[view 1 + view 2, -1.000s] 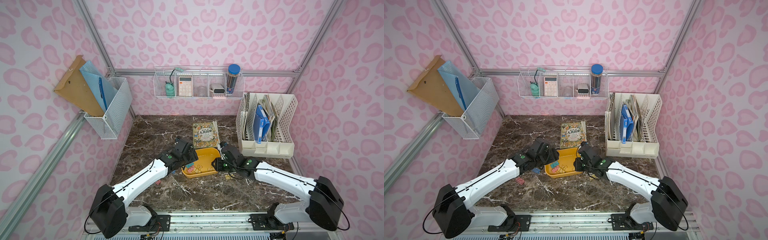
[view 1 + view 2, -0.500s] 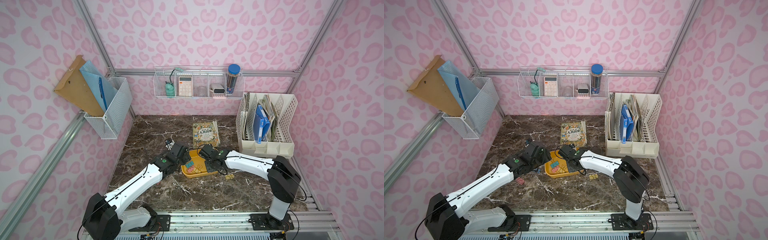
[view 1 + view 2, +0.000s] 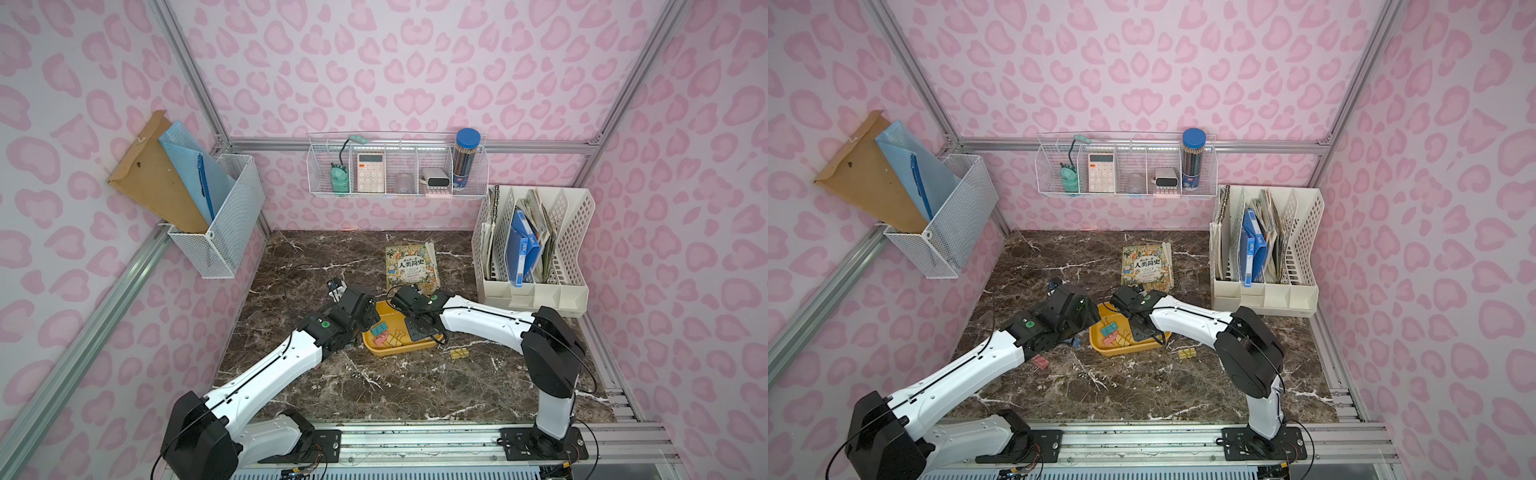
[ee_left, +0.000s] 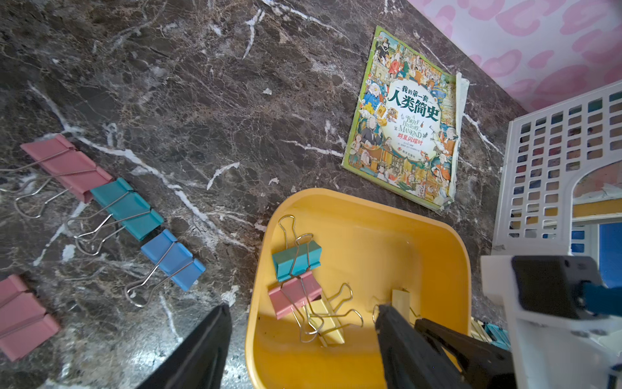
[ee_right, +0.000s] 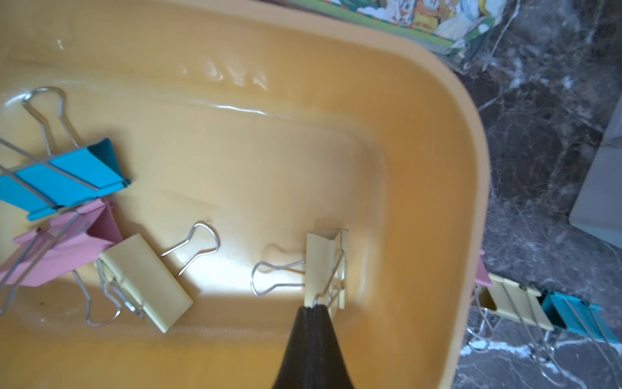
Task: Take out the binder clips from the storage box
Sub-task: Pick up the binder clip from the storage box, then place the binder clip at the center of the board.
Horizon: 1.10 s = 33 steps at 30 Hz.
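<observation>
The yellow storage box [image 3: 390,351] [image 3: 1121,349] lies mid-table. Inside lie teal [image 4: 296,259], pink [image 4: 292,296] and yellow [image 5: 148,279] binder clips. A second yellow clip [image 5: 323,262] stands on edge near the box's wall, and my right gripper [image 5: 311,308] [image 3: 419,328] is shut on its wire handle. My left gripper [image 4: 303,310] [image 3: 368,318] hangs open across the box's left rim, one finger outside, one inside, holding nothing. Pink [image 4: 67,165], teal [image 4: 128,208] and blue [image 4: 173,259] clips lie in a row on the marble left of the box.
A picture book [image 3: 411,264] lies just behind the box. The white file organizer [image 3: 536,249] stands at the right. Yellow [image 5: 515,306] and teal [image 5: 572,316] clips lie on the table right of the box. Wire baskets [image 3: 397,170] hang on the walls.
My right gripper came from the box's right side into the box and shut on the yellow clip's handle. My left arm shifted slightly and stayed open.
</observation>
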Available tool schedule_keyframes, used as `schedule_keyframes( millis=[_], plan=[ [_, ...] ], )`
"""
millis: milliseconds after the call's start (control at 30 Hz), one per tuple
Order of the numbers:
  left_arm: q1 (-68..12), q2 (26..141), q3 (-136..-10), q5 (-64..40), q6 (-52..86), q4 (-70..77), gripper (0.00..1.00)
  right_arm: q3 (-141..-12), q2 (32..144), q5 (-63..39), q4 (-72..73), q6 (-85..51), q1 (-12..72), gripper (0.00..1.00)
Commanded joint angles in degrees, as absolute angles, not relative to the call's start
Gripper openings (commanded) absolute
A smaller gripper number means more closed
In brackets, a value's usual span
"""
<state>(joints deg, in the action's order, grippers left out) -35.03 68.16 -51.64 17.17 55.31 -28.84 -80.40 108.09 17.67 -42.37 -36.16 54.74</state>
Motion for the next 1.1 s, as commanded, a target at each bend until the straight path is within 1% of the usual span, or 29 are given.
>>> schedule_keyframes(
  millis=[0, 200, 300, 433, 567, 667, 767, 867, 967, 1067],
  plan=[
    [-34.98, 68.33, -52.06, 17.62, 55.09, -29.27, 0.73, -79.91, 106.17, 19.2, -43.24, -36.37, 54.78, 0.0],
    [-34.92, 69.84, -53.41, 15.57, 53.65, -28.3, 0.73, -78.49, 99.31, 20.44, -42.04, -37.94, 55.02, 0.0],
    [-34.94, 70.55, -53.92, 12.13, 52.03, -25.92, 0.74, -73.67, 93.6, 20.87, -39.57, -39.47, 54.98, 0.0],
    [-35.07, 71.81, -54.49, 5.36, 49.51, -21.17, 0.75, -64.83, 81.79, 21.79, -32.83, -43.26, 53.98, 0.0],
    [-35.62, 74.25, -55.19, -0.16, 48.1, -17.25, 0.77, -51.19, 67.43, 20.34, -23.45, -49.63, 50.25, 0.0],
    [-37.13, 77.02, -56.95, -1.22, 47.9, -16.71, 0.78, -39.91, 56.49, 17.18, -16.45, -54.83, 45.58, 0.0],
    [-38.96, 79.53, -58.96, -1.8, 47.4, -17.05, 0.79, -30.66, 47.67, 15.0, -14.26, -61.08, 40.21, 0.0],
    [-41.08, 82.15, -60.81, -1.66, 46.51, -17.74, 0.8, -24.47, 42.59, 13.19, -14.72, -65.95, 34.92, 0.0],
    [-42.56, 84.85, -62.41, -2.14, 46.75, -18.15, 0.81, -19.29, 39.64, 9.98, -11.7, -69.51, 32.77, 0.0],
    [-43.75, 86.4, -63.45, -2.07, 46.58, -18.11, 0.84, -16.91, 38.7, 9.93, -10.28, -72.21, 32.61, 0.0]
  ],
)
